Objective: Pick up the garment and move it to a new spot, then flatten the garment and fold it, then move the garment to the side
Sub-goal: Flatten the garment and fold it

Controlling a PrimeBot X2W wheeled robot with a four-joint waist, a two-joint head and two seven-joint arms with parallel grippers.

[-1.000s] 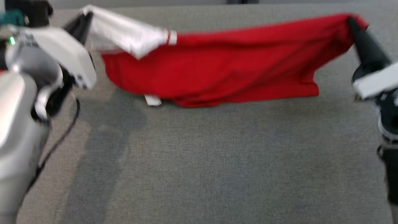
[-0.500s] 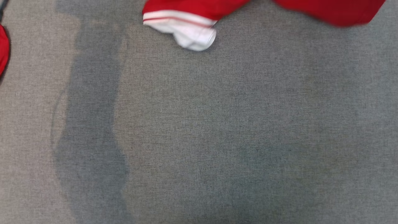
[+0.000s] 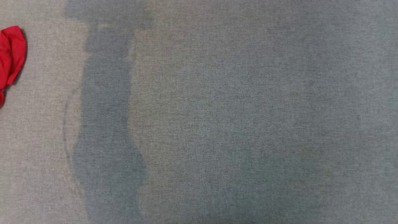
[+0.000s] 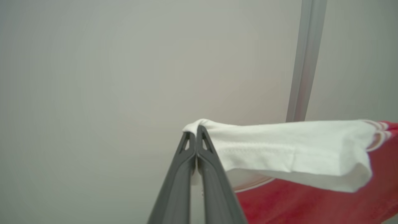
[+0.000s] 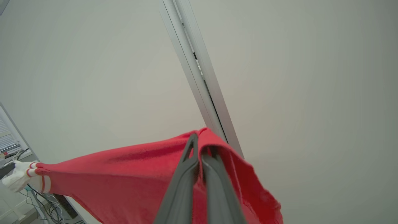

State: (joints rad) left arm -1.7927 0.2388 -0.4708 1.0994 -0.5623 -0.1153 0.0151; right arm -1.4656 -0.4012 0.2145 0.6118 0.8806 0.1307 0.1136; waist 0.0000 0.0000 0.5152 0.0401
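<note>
The left gripper (image 4: 196, 132) is clamping the white sleeve (image 4: 279, 149) of the red garment (image 4: 311, 205), while the right gripper (image 5: 199, 144) is pinching its red edge

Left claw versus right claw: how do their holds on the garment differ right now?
The left claw pinches the garment by its white sleeve; the right claw pinches its red body. Both the left claw's tips show; cloth drapes over one of the right claw's. Both are shut on the garment.
</note>
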